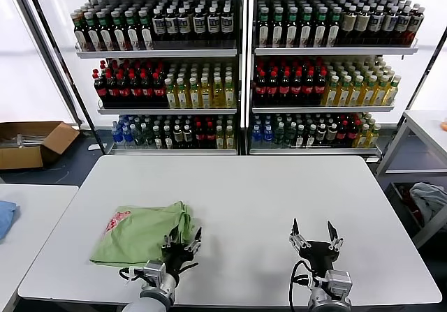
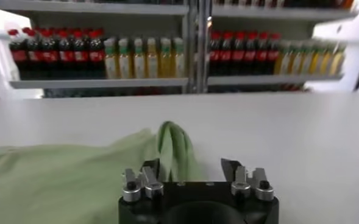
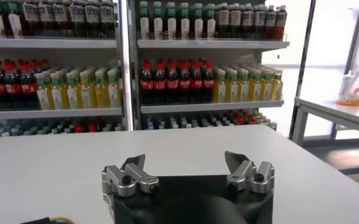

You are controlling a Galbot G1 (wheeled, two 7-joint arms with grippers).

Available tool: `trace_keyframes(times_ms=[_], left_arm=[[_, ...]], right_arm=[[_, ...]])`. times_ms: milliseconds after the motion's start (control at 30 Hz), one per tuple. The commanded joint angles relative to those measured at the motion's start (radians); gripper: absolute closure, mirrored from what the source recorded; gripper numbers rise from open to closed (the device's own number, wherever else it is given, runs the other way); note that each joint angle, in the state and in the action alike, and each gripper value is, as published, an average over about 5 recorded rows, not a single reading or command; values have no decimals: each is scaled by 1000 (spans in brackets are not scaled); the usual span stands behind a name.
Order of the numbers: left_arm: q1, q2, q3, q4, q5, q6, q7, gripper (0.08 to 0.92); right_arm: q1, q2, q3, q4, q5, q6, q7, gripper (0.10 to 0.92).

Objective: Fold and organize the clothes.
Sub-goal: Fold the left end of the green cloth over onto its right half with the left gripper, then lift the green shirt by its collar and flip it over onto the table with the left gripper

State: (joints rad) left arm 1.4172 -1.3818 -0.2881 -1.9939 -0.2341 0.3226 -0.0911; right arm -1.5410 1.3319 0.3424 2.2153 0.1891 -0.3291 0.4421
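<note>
We see the shirt point(image 1: 143, 233) folded on the table point(image 1: 279, 193), left of centre near the front edge; our left gripper point(image 1: 183, 241) stands at its right edge, jaws released and holding nothing; our right gripper point(image 1: 316, 236) waits over bare table, jaws spread.

We see an evenly, brightly lit scene – the white table point(image 1: 251, 200) reflects soft light with no hard glare. Daylight seems to pour in from the sides, washing out the head view's far left and the windows behind the shelves point(image 3: 209, 67) in the right wrist view. Shadows are faint, just a thin one under the shirt point(image 1: 143, 234). In the left wrist view the bottles point(image 2: 136, 58) look soft, perhaps out of focus – the gripper body up close is dark.
</note>
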Motion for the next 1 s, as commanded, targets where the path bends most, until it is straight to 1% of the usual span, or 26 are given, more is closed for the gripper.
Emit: trace_keyframes(times_ms=[33, 67, 133, 233, 333, 433, 600, 1000], left_arm=[[25, -5, 7, -245, -373, -37, 30, 236], [14, 2, -16, -253, -390, -32, 20, 212], [-16, 20, -73, -250, -402, -17, -13, 190], [-64, 70, -189, -185, -293, 12, -60, 179], [-73, 134, -285, -81, -132, 21, -62, 177], [-51, 179, -338, -12, -85, 18, -49, 177], [-18, 190, -372, 32, -89, 19, -23, 177], [-26, 189, -379, 111, -95, 14, 2, 177]], right_arm=[[2, 0, 0, -2, 0, 0, 1, 203], [2, 0, 1, -1, 0, 0, 1, 203], [2, -1, 2, 0, 0, 0, 0, 203], [3, -3, 1, 3, 1, 1, -1, 203], [8, -3, -3, 4, 2, 0, -2, 203], [16, -2, -9, 1, 3, -2, -2, 203], [25, -1, -18, -6, 2, -6, -4, 203], [11, -3, -17, 8, 0, -6, -5, 203]])
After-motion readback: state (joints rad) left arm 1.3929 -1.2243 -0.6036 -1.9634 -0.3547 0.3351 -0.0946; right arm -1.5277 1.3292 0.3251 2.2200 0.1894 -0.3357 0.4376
